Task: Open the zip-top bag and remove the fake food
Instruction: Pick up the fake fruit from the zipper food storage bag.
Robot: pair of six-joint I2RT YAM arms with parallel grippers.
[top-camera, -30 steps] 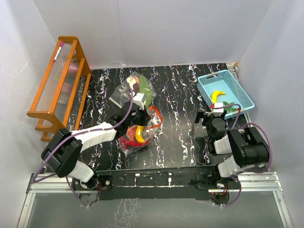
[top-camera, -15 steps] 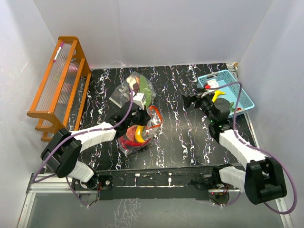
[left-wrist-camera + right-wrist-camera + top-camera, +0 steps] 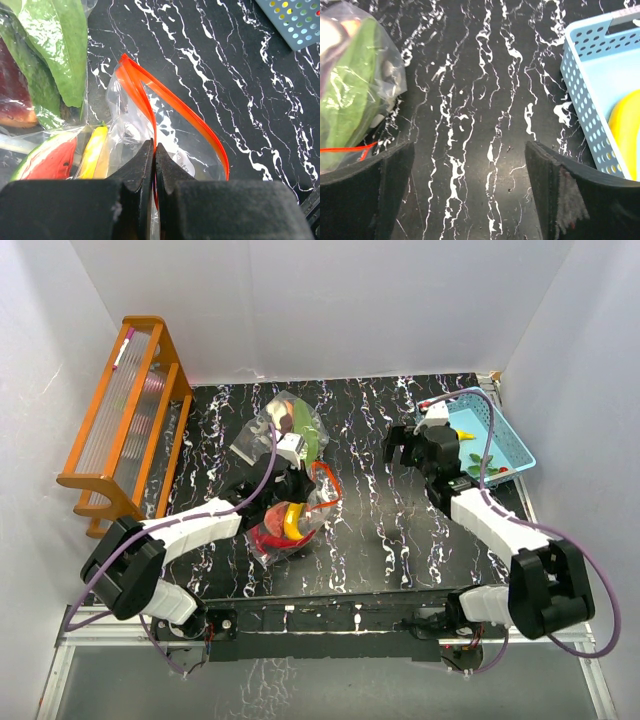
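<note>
Rack point(image 3: 125, 420) at table point(image 3: 370, 530) left rear, zip-top bag point(image 3: 318, 502) centre-left with fake food point(image 3: 291, 523) inside, left gripper point(image 3: 154, 150) on its mouth edge, second filled bag point(image 3: 290, 425) just behind, basket point(image 3: 503, 440) right rear holding banana point(image 3: 626, 132), right gripper point(image 3: 469, 150) between bags and basket.

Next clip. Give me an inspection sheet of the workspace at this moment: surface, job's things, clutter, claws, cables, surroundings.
Surface: black marbled tabletop.
Job's things: zip-top bag with its mouth open, yellow and red fake food inside; second bag with green pieces behind it; banana in the light-blue basket.
Clutter: orange rack at left.
Claws: left claw shut on the bag's orange rim; right claw open, empty, over the tabletop between bag and basket.
Cables: purple cables loop along both arms.
Surroundings: white walls.
</note>
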